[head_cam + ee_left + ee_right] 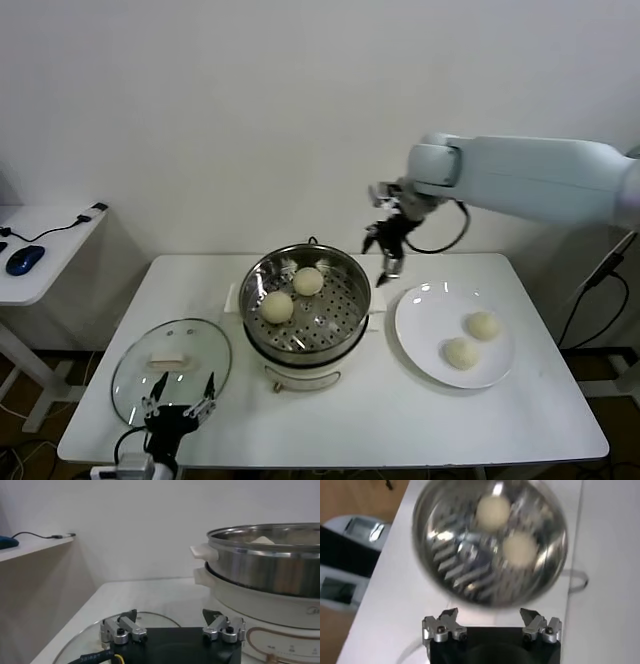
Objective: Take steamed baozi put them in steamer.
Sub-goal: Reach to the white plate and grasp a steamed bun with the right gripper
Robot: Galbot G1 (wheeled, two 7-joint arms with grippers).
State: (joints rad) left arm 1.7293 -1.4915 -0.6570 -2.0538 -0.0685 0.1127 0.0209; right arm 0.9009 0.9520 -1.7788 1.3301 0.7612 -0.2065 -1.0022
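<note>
The shiny steamer stands mid-table on its cream base, with two cream-white baozi inside, one at the left and one further back. Two more baozi lie on the white plate to its right. My right gripper is open and empty, raised above the table behind the gap between steamer and plate. In the right wrist view the steamer and its two baozi show beyond the open gripper. My left gripper is open and empty at the front left.
A round glass lid with a white handle lies at the front left under my left gripper; it also shows in the left wrist view. A side desk with a blue mouse stands at far left.
</note>
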